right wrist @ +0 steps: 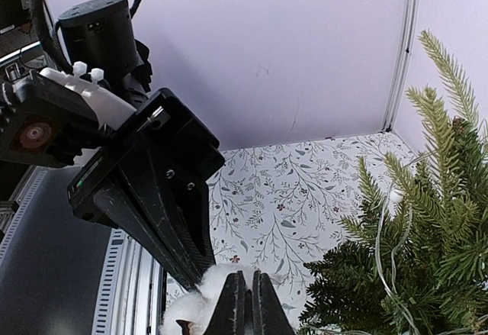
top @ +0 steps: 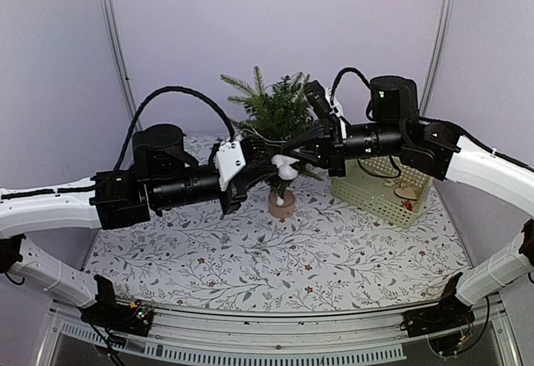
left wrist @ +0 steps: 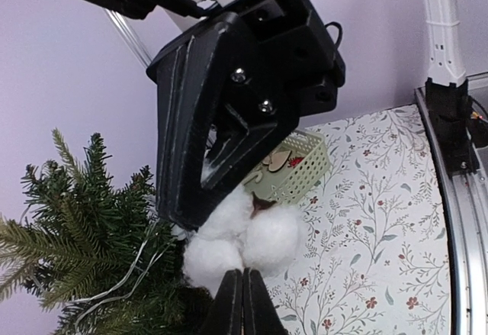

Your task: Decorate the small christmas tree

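Note:
The small christmas tree [top: 275, 112] stands at the back centre on a tan base [top: 281, 205], with thin white wire in its branches. In front of it a white cotton-ball ornament [top: 286, 167] with a small brown husk hangs in the air between both grippers. My left gripper [top: 272, 166] comes from the left and is shut on the cotton's edge [left wrist: 244, 236], its fingers [left wrist: 232, 304] pressed together. My right gripper [top: 296, 154] comes from the right and is shut on the same cotton [right wrist: 202, 298]. The tree [left wrist: 84, 236] is just left of the cotton in the left wrist view.
A pale green perforated basket [top: 380, 189] holding wooden ornaments stands right of the tree. A floral cloth [top: 275, 258] covers the table. Lilac walls close in behind and at the sides. Both arms cross the middle of the table above the cloth.

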`<state>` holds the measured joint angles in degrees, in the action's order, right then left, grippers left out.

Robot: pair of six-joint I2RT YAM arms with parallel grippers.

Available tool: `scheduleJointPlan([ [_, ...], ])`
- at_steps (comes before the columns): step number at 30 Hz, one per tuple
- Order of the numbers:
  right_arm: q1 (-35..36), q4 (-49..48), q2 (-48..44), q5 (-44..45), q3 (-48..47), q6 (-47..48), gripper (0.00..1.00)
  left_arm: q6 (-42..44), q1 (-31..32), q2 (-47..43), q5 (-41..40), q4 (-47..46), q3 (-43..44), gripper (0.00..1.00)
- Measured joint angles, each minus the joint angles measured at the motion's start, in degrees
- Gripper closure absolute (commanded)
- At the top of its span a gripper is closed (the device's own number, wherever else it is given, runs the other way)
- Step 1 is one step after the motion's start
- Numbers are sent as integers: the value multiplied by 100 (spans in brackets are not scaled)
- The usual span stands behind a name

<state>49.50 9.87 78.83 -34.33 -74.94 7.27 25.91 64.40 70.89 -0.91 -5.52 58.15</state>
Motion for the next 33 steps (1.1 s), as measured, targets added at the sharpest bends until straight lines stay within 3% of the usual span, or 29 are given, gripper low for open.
scheduleJointPlan([
  [4,2,-2,0,68,-2,4,100,-7,0,0,-2,0,0,68],
  [7,48,-7,0,129,-2,-11,100,-42,-2,0,-44,-46,0,60],
  [16,87,-160,-2,256,0,-129,100,-63,4,-7,-103,-118,0,60],
  [25,87,-313,-2,293,0,-275,100,-50,9,11,-219,-131,0,77],
  [33,85,-431,0,256,7,-374,100,-96,11,13,-236,-219,0,73],
])
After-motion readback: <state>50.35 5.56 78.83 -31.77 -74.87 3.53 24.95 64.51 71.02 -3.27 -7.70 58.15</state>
